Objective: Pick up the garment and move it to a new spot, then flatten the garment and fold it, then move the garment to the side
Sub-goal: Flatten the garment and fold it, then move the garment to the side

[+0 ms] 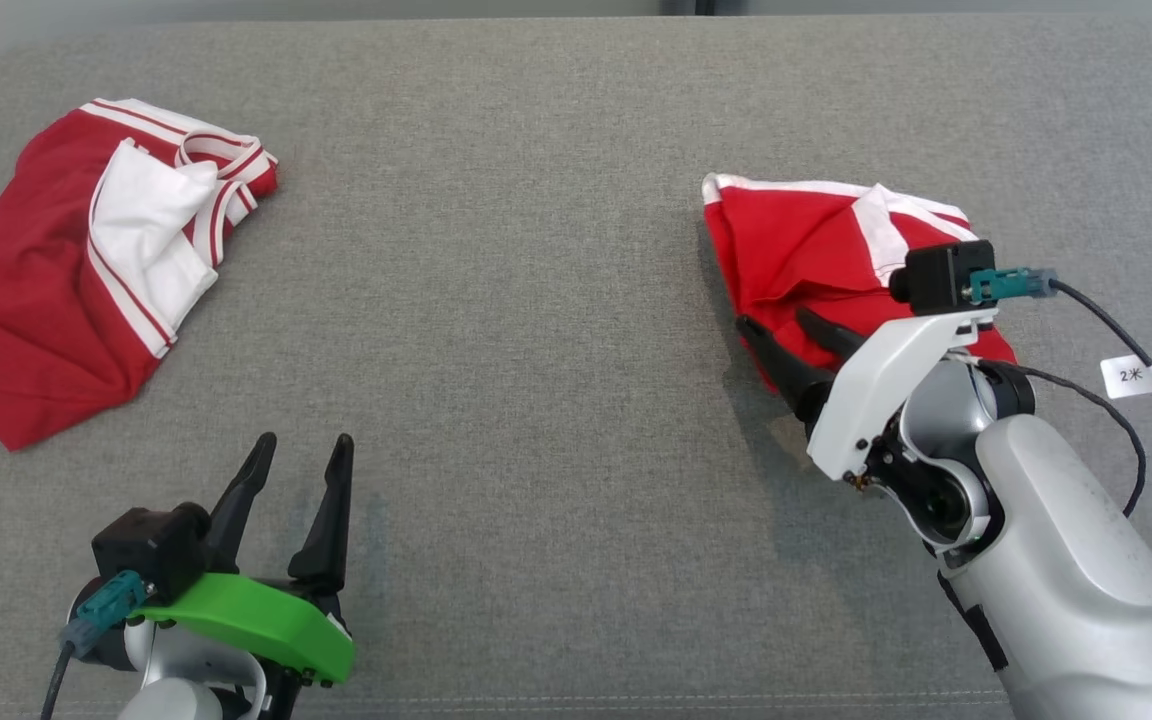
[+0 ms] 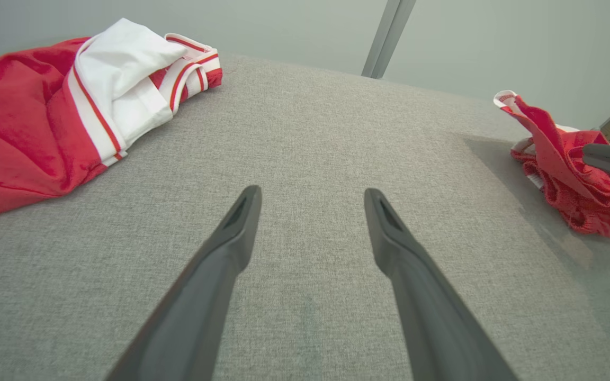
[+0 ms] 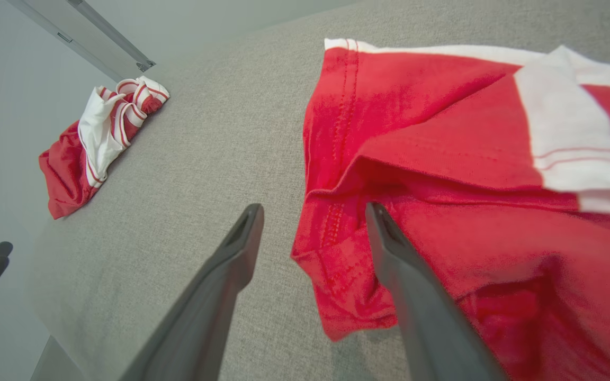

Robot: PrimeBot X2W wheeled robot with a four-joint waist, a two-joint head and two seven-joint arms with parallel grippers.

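garment: crumpled at right of surface, right tool at it
left tool: released, empty, nearest
right tool: spread, at smaller red piece
risk: hem may snag finger

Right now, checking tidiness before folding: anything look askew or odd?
Yes. The jersey lies crumpled at far left, its white panel folded over; the smaller red piece sits bunched at the open right gripper. No spill or tear shows.

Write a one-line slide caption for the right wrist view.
Right gripper, jaws open, straddling the hem of the smaller red piece on the grey surface; the striped jersey lies apart.
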